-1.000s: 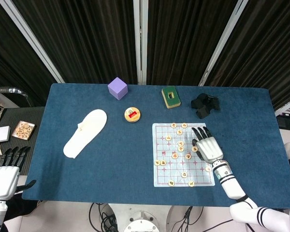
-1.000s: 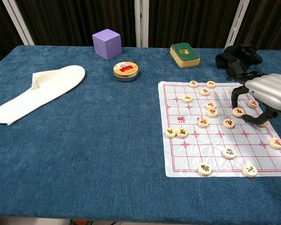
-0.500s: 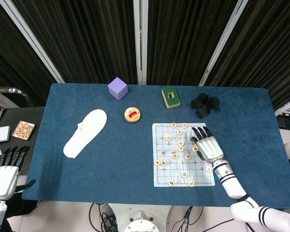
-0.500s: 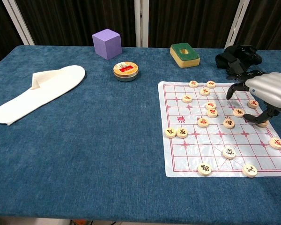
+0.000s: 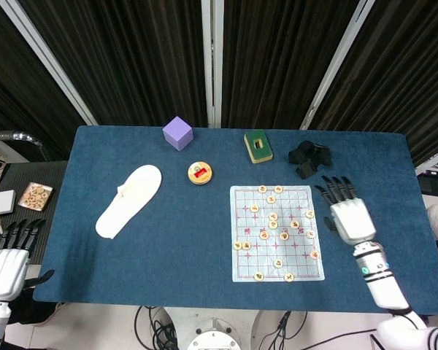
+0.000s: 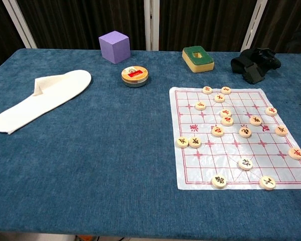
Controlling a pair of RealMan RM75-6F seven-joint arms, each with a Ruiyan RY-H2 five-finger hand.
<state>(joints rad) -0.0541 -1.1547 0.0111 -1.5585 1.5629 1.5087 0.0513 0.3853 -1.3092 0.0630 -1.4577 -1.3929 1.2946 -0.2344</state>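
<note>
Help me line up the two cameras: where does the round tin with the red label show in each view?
Head view: round tin sits centre, between the white slipper and the chess board.
Chest view: round tin sits upper centre, left of the board.
Shared landmark: the purple cube behind the tin, slightly to its left.
</note>
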